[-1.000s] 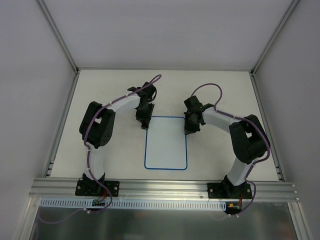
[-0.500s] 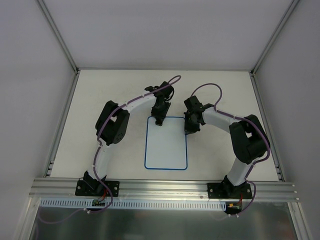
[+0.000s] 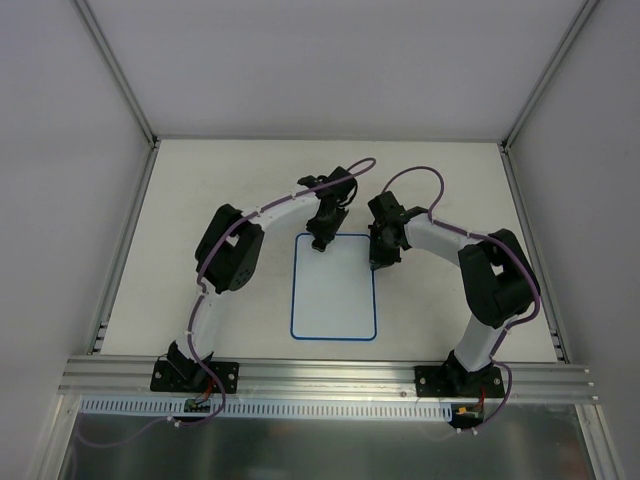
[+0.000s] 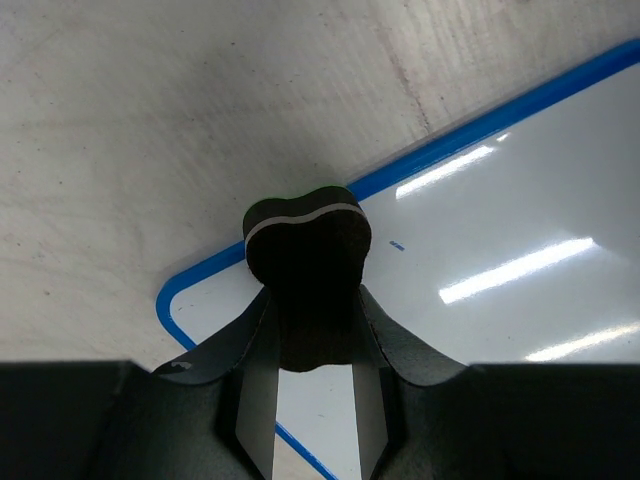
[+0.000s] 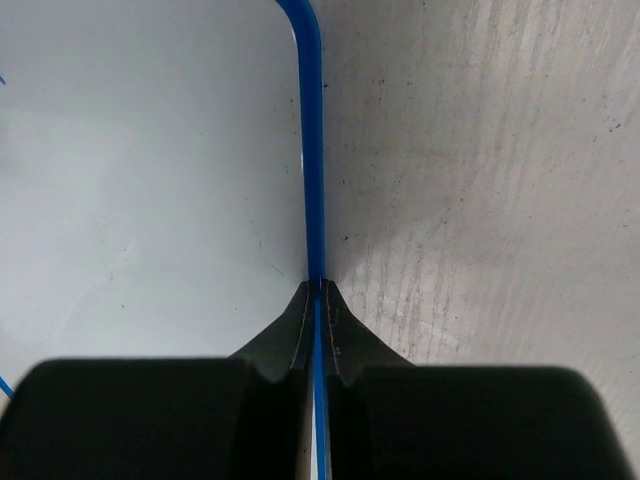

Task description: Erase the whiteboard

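Your left end effector (image 3: 322,240) is clamped on the eraser (image 4: 305,250). In the left wrist view both fingers (image 4: 255,400) squeeze the dark block at its waist, so it bulges above them, w/ a pale stripe and a green sliver along its top. The eraser's front sits over the blue rim of the whiteboard (image 4: 500,230), near a rounded corner. Can't tell whether it presses down. In the top view that arm arcs up from its base at lower left, elbow out to the left, wrist bent over at ctr. Its tip points down at the board's upper-left part.

Your right end effector (image 3: 383,258) is pinched narrow on the board's rim. In the right wrist view the thin blue edge runs straight between the two fingers (image 5: 280,345), w/ almost no gap. That arm climbs from lower right, elbow at the right, forearm reaching left to the board's upper-right corner.

The whiteboard lies flat on the worktop (image 3: 450,180) at ctr of the top view, long sides running up-down the frame. Its face looks almost blank: one short blue dash (image 4: 397,245) just right of the eraser, a few faint specks in the right wrist view, and bright glare streaks.
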Robot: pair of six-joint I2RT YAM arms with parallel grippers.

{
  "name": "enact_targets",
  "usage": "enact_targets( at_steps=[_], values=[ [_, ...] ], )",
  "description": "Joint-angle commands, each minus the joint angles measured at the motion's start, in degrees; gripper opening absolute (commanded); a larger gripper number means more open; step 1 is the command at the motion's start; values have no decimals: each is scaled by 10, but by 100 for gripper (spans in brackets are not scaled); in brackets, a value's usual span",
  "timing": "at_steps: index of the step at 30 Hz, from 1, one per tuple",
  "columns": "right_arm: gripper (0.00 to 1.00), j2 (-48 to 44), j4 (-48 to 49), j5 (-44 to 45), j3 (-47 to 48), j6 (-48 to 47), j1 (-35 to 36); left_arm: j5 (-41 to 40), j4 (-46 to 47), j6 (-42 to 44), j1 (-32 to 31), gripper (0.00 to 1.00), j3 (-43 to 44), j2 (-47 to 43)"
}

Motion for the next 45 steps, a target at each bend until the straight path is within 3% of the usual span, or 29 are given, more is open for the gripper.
enact_targets(
  at_steps=[1,15,24,34,45],
  values=[
    [0,28,-46,41,-8,-14,3,16,-43,32,-21,0,2,33],
    [0,27,-47,43,-7,-10,10,68,-118,97,-56,0,42,48],
    [0,27,-47,45,-8,-7,11,54,-127,101,-61,0,28,34],
    [0,25,-47,48,-14,-7,11,-22,-139,25,18,0,-22,-12],
    [0,26,-46,45,-9,-7,10,-2,-137,-12,49,0,-10,-45]
  ],
)
